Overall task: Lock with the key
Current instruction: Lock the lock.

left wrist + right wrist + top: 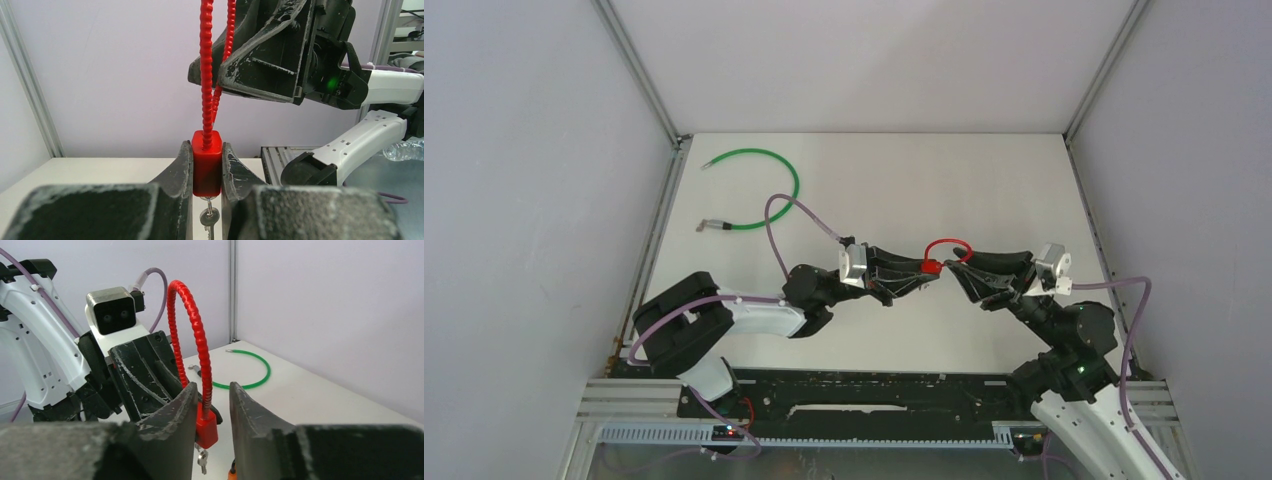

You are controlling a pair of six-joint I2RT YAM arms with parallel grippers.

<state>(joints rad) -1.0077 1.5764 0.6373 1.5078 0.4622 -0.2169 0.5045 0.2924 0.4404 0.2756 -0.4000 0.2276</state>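
The left hand (pixel 920 271) is clamped on the small red rectangular plastic lock body (pixel 206 167), one finger on each side, holding it upright above the white counter (pixel 944 180). A small silver metal key (pixel 209 219) hangs from the underside of the body. The red ribbed flexible cable shackle (pixel 206 75) rises from the top of the body in a loop. The right hand (pixel 212 392), fingers apart, is positioned just beside this loop; contact cannot be determined. A green cable loop (pixel 764 190) lies at the far left.
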